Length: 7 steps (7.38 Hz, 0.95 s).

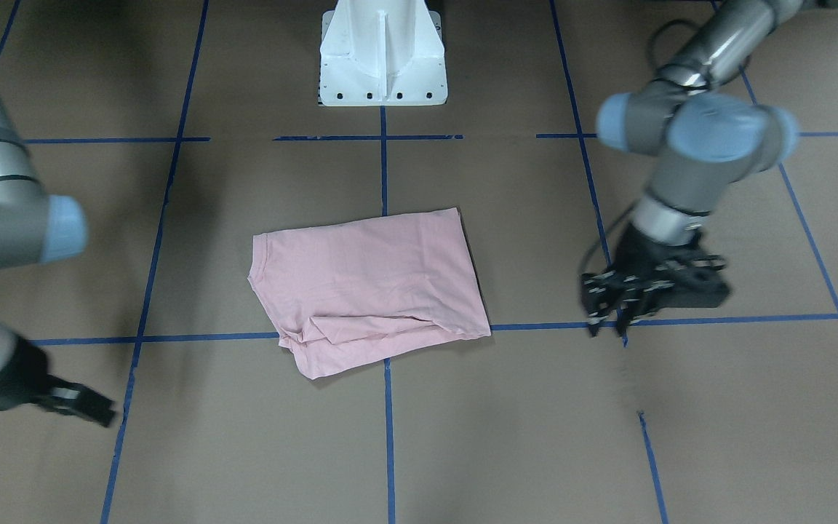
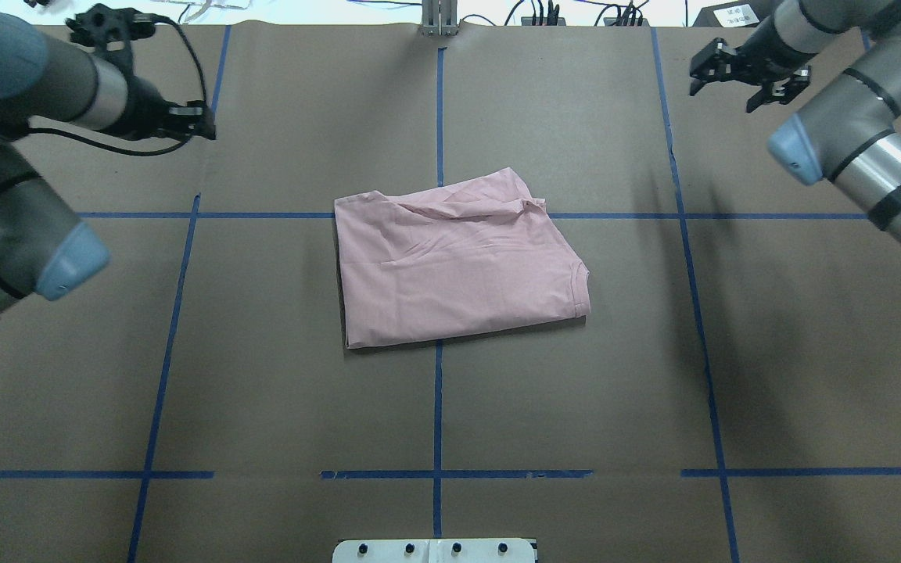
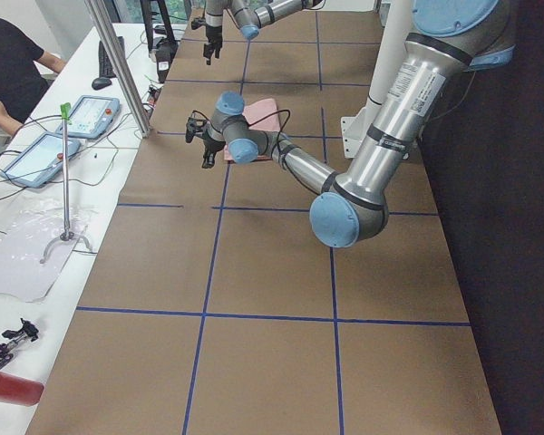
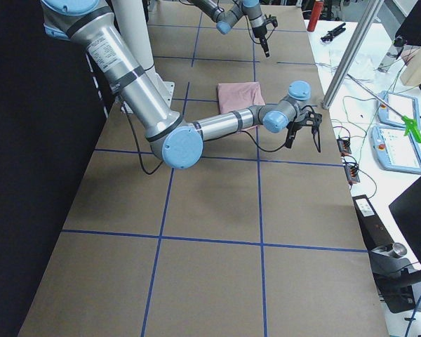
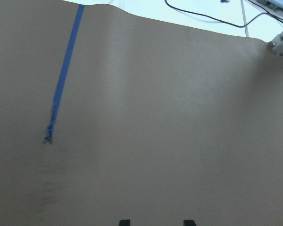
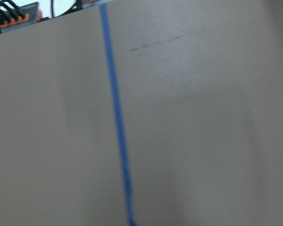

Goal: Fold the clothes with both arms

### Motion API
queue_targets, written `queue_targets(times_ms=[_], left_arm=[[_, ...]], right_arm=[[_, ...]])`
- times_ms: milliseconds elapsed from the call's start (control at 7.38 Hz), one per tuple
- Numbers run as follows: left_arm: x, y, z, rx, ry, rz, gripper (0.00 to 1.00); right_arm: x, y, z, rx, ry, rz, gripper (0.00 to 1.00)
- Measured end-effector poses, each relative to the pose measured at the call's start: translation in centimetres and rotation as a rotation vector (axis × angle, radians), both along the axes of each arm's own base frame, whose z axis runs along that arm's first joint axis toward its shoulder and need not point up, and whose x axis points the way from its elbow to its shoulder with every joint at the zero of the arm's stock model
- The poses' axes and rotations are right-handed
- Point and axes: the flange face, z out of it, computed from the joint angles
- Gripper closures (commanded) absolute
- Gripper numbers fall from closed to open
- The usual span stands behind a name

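Observation:
The light pink T-shirt (image 1: 368, 287) lies folded in a rough rectangle at the table's centre, with a rumpled edge on the side away from the robot; it also shows in the overhead view (image 2: 458, 262). No print shows. My left gripper (image 1: 608, 316) hovers over bare paper well to the shirt's side, also seen in the overhead view (image 2: 202, 125); its fingertips (image 5: 125, 221) stand apart with nothing between them. My right gripper (image 2: 724, 92) is open and empty at the far edge on the other side, and shows at the front view's lower left (image 1: 88, 406).
Brown paper with a blue tape grid (image 2: 439, 407) covers the table. The white pedestal base (image 1: 382, 58) stands on the robot's side. Cables and plugs (image 2: 544, 12) line the far edge. An operator (image 3: 9, 68) and tablets (image 3: 91, 113) are beside the table.

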Motion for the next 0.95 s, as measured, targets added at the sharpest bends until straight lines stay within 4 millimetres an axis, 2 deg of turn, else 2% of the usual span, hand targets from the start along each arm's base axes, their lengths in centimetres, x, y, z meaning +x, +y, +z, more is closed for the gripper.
queue_targets(times_ms=[136,271,407,542,678,813,949], left_arm=[[-6.5,0.4,3.4,0.059,-0.043,0.068,0.43],[-12.9,0.9,6.8,0.108,-0.084,0.114,0.42],[-19.6,1.7,10.5,0.147,-0.125,0.146,0.42],[-25.2,2.5,13.6,0.157,-0.168,0.163,0.42],[-30.1,3.1,16.3,0.125,-0.215,0.183,0.00],[-33.1,3.8,18.8,0.071,-0.245,0.220,0.00],[-34.5,4.8,21.8,-0.009,-0.247,0.258,0.00]], right_arm=[[6.5,0.6,4.2,0.061,0.022,-0.056,0.00],[13.1,1.4,7.1,0.098,0.020,-0.087,0.00],[18.8,2.8,9.2,0.118,0.012,-0.110,0.00],[22.9,4.9,11.1,0.131,0.014,-0.137,0.00],[25.6,8.0,13.0,0.143,0.023,-0.172,0.00],[27.1,11.1,14.4,0.154,0.033,-0.202,0.00],[27.9,13.6,15.1,0.156,0.047,-0.227,0.00]])
